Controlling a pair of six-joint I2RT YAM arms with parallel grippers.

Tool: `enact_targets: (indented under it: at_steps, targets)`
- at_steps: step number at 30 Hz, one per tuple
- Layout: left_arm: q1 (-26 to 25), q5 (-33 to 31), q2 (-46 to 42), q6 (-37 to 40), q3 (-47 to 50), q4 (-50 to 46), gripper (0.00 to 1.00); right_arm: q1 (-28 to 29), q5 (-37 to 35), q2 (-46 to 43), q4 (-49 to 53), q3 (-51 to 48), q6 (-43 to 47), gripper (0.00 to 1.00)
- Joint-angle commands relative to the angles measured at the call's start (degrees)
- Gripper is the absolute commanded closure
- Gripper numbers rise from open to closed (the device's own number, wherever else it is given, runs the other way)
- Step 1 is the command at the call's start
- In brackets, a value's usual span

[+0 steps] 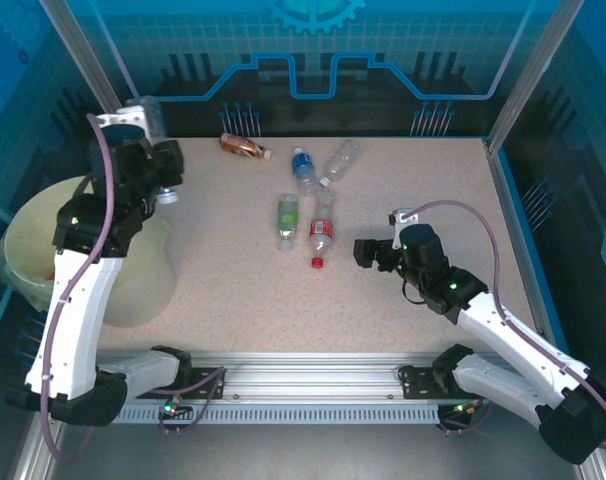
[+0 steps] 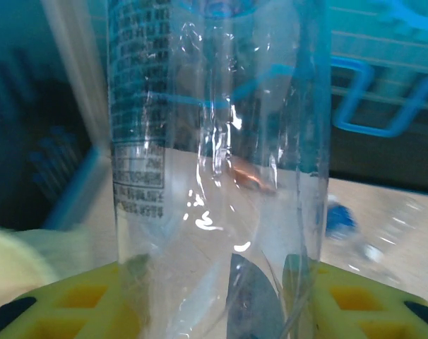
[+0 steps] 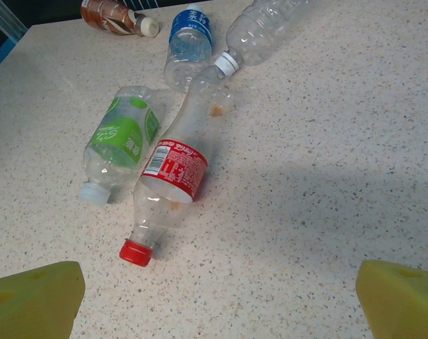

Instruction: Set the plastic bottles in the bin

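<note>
My left gripper (image 1: 148, 165) is shut on a clear plastic bottle (image 1: 143, 118), held in the air over the table's far left, just beyond the bin (image 1: 38, 250). In the left wrist view this bottle (image 2: 214, 141), with a printed label, stands between the yellow fingers (image 2: 80, 304). Several more bottles lie mid-table: brown-labelled (image 1: 243, 147), blue-labelled (image 1: 303, 170), plain clear (image 1: 340, 162), green-labelled (image 1: 287, 218) and red-labelled with a red cap (image 1: 321, 232). My right gripper (image 1: 368, 252) stands open, just right of the red-labelled bottle (image 3: 173, 180), nothing between its fingers (image 3: 30, 300).
The bin, pale yellow-green with a bag liner, sits off the table's left edge beside the left arm. Blue walls and metal posts (image 1: 523, 70) enclose the table. Bare speckled tabletop (image 1: 423, 180) lies right of the bottles and along the near edge.
</note>
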State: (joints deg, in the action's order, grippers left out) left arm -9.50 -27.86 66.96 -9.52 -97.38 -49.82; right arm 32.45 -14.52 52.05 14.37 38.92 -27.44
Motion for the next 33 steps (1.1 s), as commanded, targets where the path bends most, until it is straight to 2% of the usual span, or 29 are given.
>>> enact_targets:
  at_steps: [1,5,9,15,20,26,31,33]
  targets:
    - [5.1,-9.2,0.2,3.9,-1.4,-6.2,0.52,-0.8,1.1,0.7,-1.7,2.0,-0.2,0.0]
    - [13.5,-10.0,0.3,4.9,0.4,-7.5,0.52,-0.8,1.5,1.4,-1.5,2.7,0.0,0.0]
    - [23.1,-7.8,0.0,4.9,2.5,-7.2,0.51,-0.8,2.0,2.2,-1.6,3.3,0.1,0.0]
    - [33.0,-7.4,-1.4,1.3,6.1,-7.4,0.47,-0.9,2.9,3.8,-1.3,4.6,0.1,0.0]
    - [38.8,-3.4,-2.6,-1.1,7.7,-8.6,0.45,-0.8,3.7,5.1,-1.3,5.6,0.4,0.0]
    - [45.3,-2.3,-2.9,-2.7,9.6,-10.2,0.41,-0.9,5.1,6.9,-1.2,6.6,0.5,0.0]
    - [46.3,-0.8,-2.2,-3.9,9.0,-11.2,0.2,-0.8,6.3,8.1,-0.6,7.0,0.0,0.0]
    - [46.3,0.9,-2.1,-4.0,8.2,-11.3,0.16,-0.8,6.8,8.6,-0.6,7.0,-0.4,0.0]
